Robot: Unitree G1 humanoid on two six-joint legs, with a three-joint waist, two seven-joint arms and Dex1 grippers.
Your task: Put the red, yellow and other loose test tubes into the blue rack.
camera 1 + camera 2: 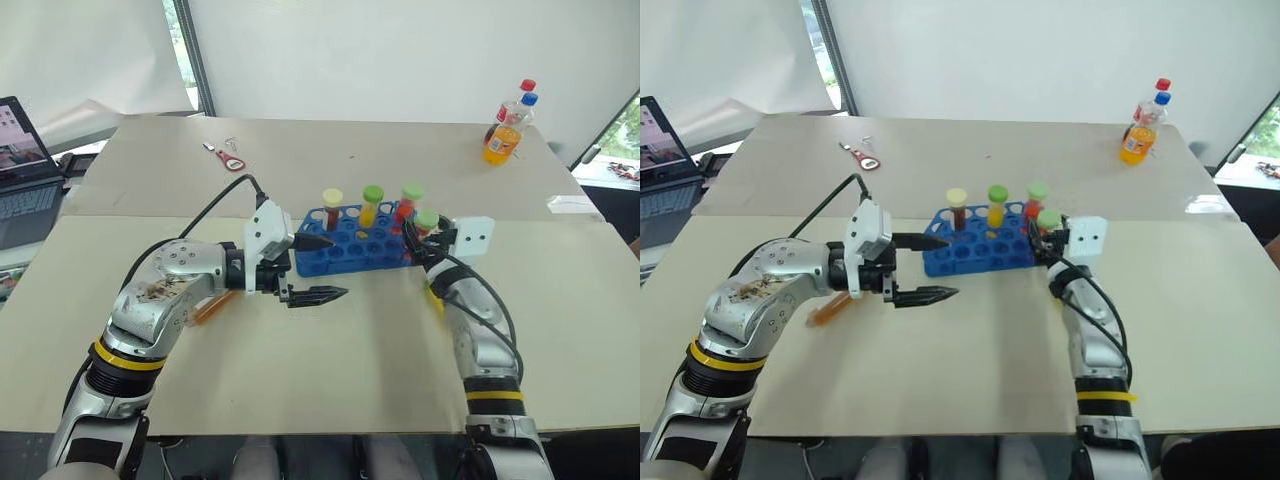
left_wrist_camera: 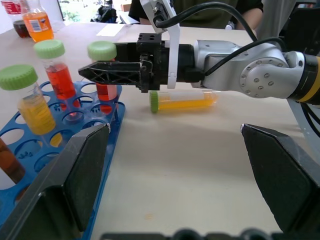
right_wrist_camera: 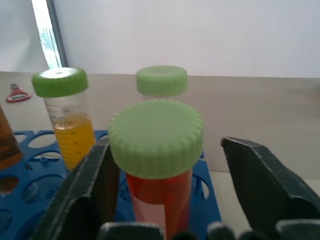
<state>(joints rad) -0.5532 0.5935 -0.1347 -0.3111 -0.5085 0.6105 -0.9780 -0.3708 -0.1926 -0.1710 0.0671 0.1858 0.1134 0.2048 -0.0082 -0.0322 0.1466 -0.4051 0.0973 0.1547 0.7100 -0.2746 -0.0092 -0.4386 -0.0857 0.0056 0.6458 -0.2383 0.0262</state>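
Four capped tubes stand upright in the blue rack point(image 1: 352, 238) near the middle of the table point(image 1: 300, 350): a brown one point(image 1: 332, 209), a yellow one point(image 1: 371, 205) and two red ones point(image 1: 409, 205). Another yellow tube point(image 2: 182, 100) lies loose on the table beside the right arm. The right gripper point(image 3: 167, 190) is spread around the nearest red tube point(image 3: 157, 165), one finger close against it. The left gripper point(image 1: 320, 268) hangs spread beside the rack's left end.

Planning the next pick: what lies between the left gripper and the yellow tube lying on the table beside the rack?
Bare table, as the left wrist view shows. The right gripper and its arm cross just above the yellow tube.
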